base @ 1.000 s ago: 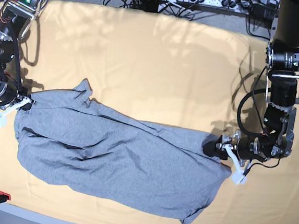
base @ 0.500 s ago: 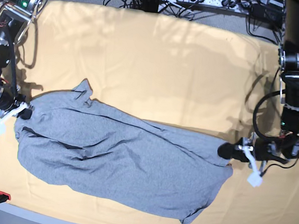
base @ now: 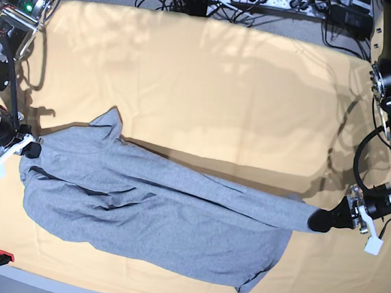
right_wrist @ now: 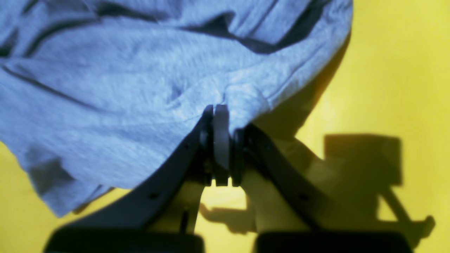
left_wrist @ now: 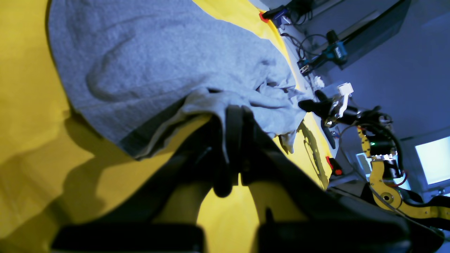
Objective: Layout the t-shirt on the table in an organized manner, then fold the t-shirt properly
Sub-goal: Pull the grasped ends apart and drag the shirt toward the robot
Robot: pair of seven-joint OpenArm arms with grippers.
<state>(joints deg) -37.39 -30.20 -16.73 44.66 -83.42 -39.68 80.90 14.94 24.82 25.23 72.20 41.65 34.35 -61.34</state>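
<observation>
- The left gripper (base: 321, 218), now clamping a corner of the t-shirt (base: 156, 208), has been travelling right since a second ago, dragging that corner out with it.
- The right gripper (base: 32, 149) is pinching the opposite edge at the left side.
- The shirt is stretching across the near half of the table (base: 207, 86), wrinkled.
- Spreading is only partly done; all the folding is still waiting.
</observation>
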